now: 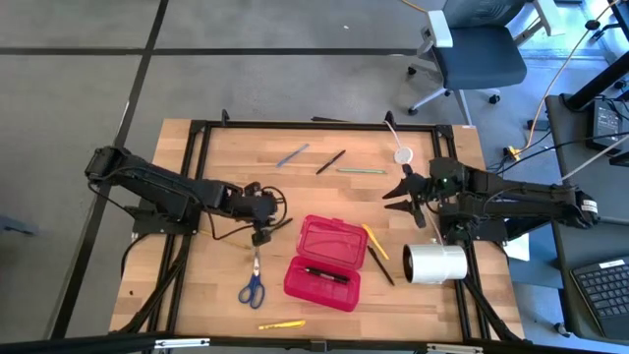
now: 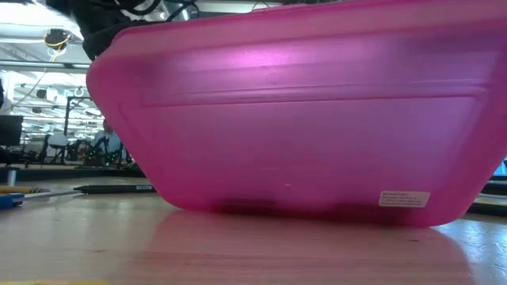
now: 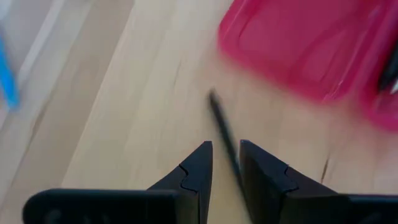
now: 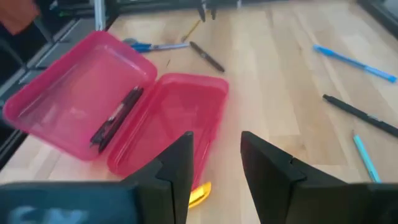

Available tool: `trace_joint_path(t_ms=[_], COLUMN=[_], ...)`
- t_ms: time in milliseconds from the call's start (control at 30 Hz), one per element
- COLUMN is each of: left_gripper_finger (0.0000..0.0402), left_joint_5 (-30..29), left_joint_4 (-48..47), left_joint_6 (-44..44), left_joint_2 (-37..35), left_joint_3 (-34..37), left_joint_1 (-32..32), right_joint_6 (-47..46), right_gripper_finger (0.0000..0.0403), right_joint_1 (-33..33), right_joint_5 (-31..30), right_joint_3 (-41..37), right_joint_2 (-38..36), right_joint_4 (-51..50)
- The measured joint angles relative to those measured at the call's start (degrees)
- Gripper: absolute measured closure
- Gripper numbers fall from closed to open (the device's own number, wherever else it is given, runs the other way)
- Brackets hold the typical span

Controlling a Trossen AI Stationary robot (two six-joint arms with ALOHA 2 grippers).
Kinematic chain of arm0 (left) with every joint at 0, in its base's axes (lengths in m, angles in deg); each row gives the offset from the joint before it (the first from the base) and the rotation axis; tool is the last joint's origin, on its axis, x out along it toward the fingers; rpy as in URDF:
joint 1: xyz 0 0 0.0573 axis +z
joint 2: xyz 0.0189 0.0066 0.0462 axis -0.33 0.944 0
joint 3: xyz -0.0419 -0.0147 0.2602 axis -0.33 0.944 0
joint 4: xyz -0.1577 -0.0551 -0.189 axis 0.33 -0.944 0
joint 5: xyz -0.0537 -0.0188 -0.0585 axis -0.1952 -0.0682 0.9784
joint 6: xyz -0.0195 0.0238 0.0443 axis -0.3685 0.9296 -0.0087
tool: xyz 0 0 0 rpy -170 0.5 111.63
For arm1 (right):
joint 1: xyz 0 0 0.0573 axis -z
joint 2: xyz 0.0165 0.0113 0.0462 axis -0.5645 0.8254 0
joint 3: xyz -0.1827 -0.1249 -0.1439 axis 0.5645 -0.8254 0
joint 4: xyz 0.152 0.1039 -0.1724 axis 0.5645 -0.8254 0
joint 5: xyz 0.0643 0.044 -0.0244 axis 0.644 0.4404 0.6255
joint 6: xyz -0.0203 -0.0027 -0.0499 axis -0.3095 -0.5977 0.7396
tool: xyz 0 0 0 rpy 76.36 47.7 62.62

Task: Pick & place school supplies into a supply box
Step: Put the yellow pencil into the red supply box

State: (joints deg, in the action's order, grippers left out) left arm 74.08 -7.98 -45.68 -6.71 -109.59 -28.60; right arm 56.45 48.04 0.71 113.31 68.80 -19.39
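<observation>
Left jaws [image 3: 225, 171] well above black pen [image 3: 222, 130], beside open supply box [image 1: 322, 262]

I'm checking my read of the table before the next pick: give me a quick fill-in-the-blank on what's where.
1. The red case lies with its lid ____.
2. Inside it lies one ____ pen.
3. The scissors have ____ handles.
4. The white roll lies nearest the ____ arm's tool.

Missing words: open; black; blue; right
</observation>
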Motion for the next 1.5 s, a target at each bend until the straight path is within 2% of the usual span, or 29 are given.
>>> trace_joint_path(t_ms=[67,233,333,467,600,867,1233,1500], left_gripper_finger=[0.0327,0.0327,0.0327,0.0327,0.0327,0.0327,0.0327,0.033], left_joint_5=[1.42,8.47,11.84,11.73,10.02,8.69,15.07,15.22], left_joint_4=[-4.43,-5.61,-9.57,-14.53,-14.92,-15.02,-12.27,-12.79], left_joint_6=[-1.68,-0.19,0.86,0.4,0.44,-1.1,-1.15,-0.3], left_joint_2=[0.0,0.39,0.44,0.44,1.22,7.49,14.87,19.07], left_joint_3=[-1.13,-0.77,-0.49,-0.49,-0.49,-0.47,-0.47,-0.75], left_joint_1=[-0.29,-1.85,-3.91,-7.17,-9.44,-11.42,-11.68,-11.68], right_joint_6=[-0.09,-0.18,-0.2,-0.29,-0.45,-1.73,-1.68,-1.57], right_gripper_finger=[0.0266,0.0266,0.0266,0.0266,0.0266,0.0266,0.0266,0.0266], right_joint_1=[0.52,0.8,0.78,0.78,0.78,0.78,0.78,0.78], right_joint_5=[0.02,0.0,-0.02,-0.04,-0.05,-0.11,-0.11,-0.12], right_joint_3=[-0.4,-0.43,-0.43,-0.43,-0.43,-0.43,-0.43,-0.43], right_joint_2=[0.08,0.58,0.65,0.66,0.72,0.87,0.87,0.87], right_joint_4=[0.21,0.34,0.3,0.29,0.31,0.19,-0.27,-0.45])
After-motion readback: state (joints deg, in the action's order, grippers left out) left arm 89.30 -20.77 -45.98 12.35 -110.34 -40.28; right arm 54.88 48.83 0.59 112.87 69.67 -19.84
